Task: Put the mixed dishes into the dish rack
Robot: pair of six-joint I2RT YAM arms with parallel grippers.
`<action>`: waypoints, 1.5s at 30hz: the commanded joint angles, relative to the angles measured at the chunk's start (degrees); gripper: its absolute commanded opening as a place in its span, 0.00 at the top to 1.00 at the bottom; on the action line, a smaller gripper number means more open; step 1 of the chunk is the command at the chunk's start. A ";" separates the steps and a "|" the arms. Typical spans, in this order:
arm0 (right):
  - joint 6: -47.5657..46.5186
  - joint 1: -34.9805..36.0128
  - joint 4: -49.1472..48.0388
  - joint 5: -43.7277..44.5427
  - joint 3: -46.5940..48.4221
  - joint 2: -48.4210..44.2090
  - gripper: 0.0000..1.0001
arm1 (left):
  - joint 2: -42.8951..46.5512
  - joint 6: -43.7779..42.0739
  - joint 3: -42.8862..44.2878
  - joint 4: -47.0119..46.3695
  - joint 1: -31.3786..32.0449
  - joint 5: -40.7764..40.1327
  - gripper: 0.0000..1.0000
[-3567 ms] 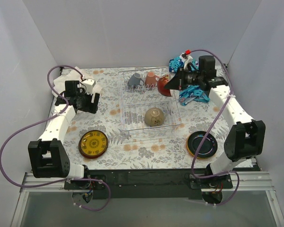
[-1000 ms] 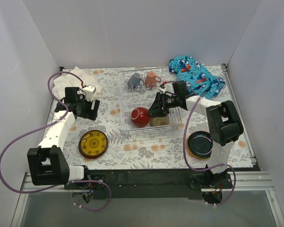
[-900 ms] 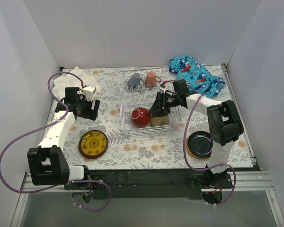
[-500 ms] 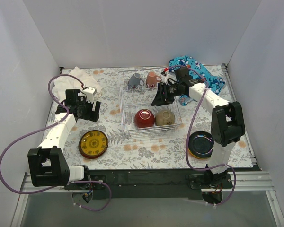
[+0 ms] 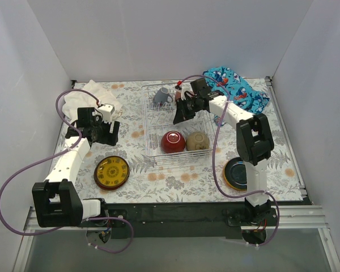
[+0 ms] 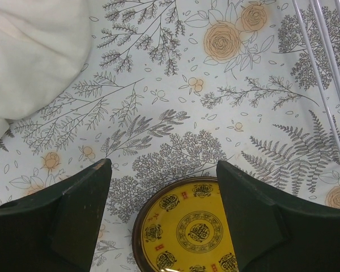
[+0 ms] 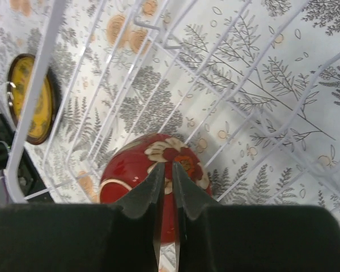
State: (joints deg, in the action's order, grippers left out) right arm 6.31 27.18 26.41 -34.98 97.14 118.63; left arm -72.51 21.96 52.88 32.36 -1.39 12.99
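Dish rack (image 5: pixel 158 122) sits centre of the bench (image 5: pixel 283 148) w/ red bowl (image 5: pixel 173 141) & beige bowl (image 5: pixel 197 141) dome-up in its near half, prob. to drain. Yellow plate (image 6: pixel 187 232) lies flat near-left of it, unloaded. Left hand (image 6: pixel 162 170) hangs just beyond it, spread wide, likely for a grab, while right hand (image 7: pixel 165 187) above the rack is pinched closed, empty.

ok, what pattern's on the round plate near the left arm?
Yellow plate, dark medallion motifs, brown rim; left wrist view.
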 commanded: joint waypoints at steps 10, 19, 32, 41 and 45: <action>-4.72 3.23 3.11 2.55 -3.89 -2.52 0.88 | 2.03 -3.76 -2.52 5.17 -0.28 -4.47 0.19; -5.25 3.32 2.85 4.56 -7.67 -6.56 0.87 | -5.44 -3.94 -2.43 5.18 -0.37 -5.35 0.15; -9.64 2.09 2.33 0.00 -4.32 -18.51 0.52 | -8.35 -19.47 -3.14 5.87 -1.51 -4.64 0.28; -12.02 1.12 2.41 -1.23 -11.45 -26.16 0.51 | -14.75 -37.50 -0.33 10.79 -3.88 -1.57 0.35; -12.63 0.95 2.24 -1.58 -12.77 -27.31 0.51 | -19.68 -40.76 4.59 17.01 -4.32 2.12 0.49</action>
State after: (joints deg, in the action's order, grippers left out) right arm -4.64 28.51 29.06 -34.96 85.47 93.30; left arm -88.36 -11.35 52.73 43.86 -5.15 10.85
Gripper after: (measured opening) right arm 0.484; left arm 0.590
